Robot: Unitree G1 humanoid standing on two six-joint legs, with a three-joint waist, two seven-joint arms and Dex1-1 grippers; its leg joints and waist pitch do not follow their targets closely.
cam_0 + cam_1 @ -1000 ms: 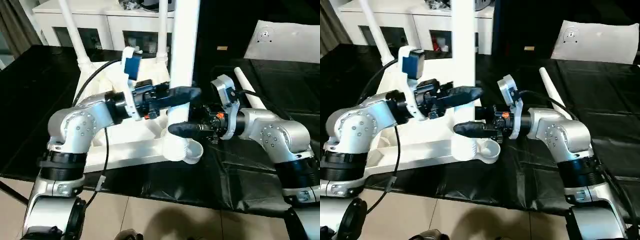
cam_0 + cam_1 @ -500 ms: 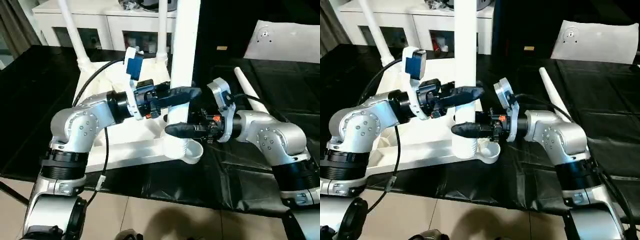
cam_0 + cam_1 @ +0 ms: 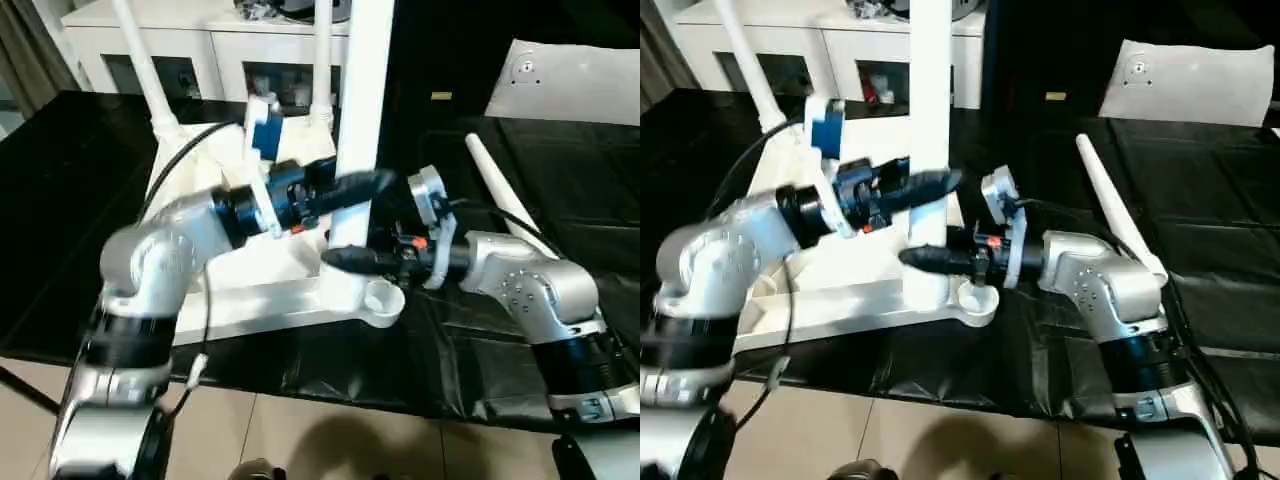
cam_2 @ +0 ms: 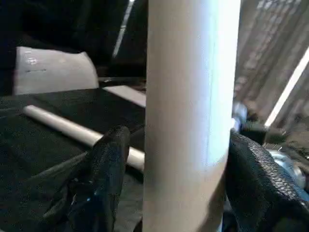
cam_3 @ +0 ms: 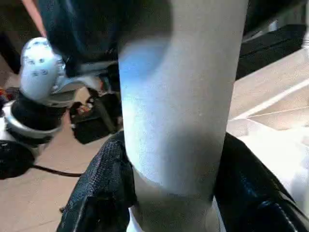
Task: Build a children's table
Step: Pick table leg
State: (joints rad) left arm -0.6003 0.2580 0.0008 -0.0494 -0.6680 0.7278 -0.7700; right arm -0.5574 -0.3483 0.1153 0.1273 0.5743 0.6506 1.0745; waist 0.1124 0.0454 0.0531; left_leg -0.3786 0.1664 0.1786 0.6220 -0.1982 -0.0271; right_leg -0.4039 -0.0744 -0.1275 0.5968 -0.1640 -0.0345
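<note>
Upright white leg [image 3: 932, 120] between both hands' black fingers, left hand [image 3: 930, 184] above right hand [image 3: 925, 259].

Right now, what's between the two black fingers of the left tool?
The upright white leg fills the gap, one finger on each side of it. The left wrist view shows this plainly; the left tool is open loosely around it above the tabletop.
</note>
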